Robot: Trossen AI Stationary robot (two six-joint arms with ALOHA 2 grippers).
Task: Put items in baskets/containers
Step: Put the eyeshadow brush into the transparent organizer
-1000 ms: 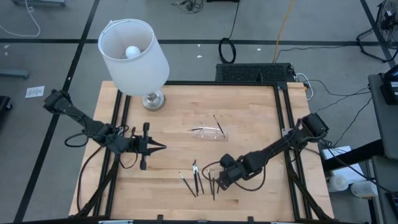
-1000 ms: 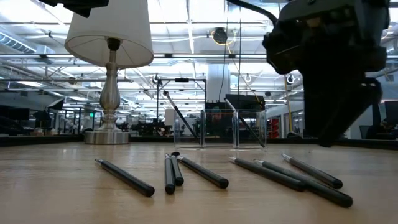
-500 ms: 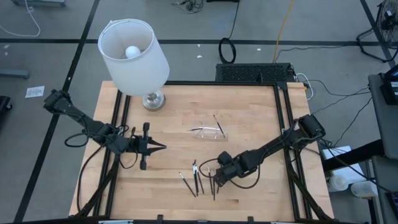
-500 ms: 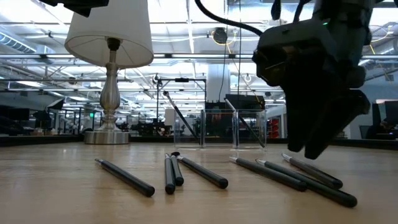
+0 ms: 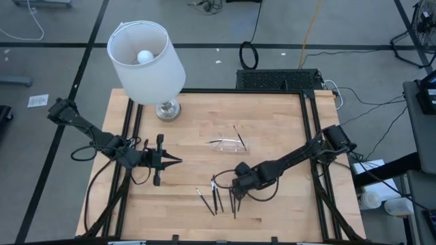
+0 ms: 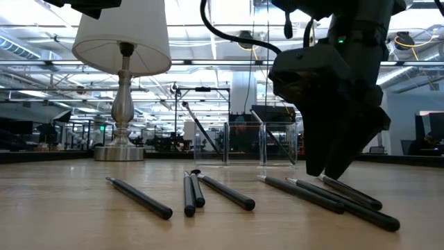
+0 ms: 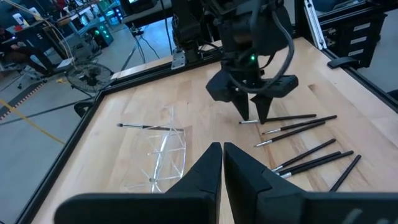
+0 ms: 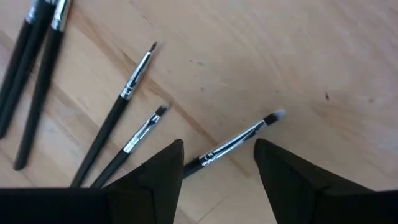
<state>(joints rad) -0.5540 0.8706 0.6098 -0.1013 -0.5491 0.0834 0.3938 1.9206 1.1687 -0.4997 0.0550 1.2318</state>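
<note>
Seven brushes (image 5: 218, 196) lie loose on the table (image 5: 272, 122) near its front edge, roughly midway along it, in two small groups. The right gripper (image 5: 234, 193) hangs low over the group nearer the table's right edge, its fingers (image 8: 158, 171) partly open and gripping nothing. In the right wrist view one brush (image 8: 239, 142) lies crosswise between the two fingers, its pale tip clear of them; whether the fingers touch the wood is hard to judge. Two more brushes (image 8: 127, 93) lie just beside it, and the others sit apart toward the left edge.

Behind the brushes, near the table's middle, stands the clear tray (image 5: 230, 144). One brush (image 5: 239, 135) rests in it, slanting up over the rim, and a second dark stick (image 7: 149, 127) seems to lie across it.

The left gripper (image 5: 176, 161) waits clenched and empty, near the left edge, well apart from the brushes. A lamp (image 5: 146, 58) stands at the back left corner.
</note>
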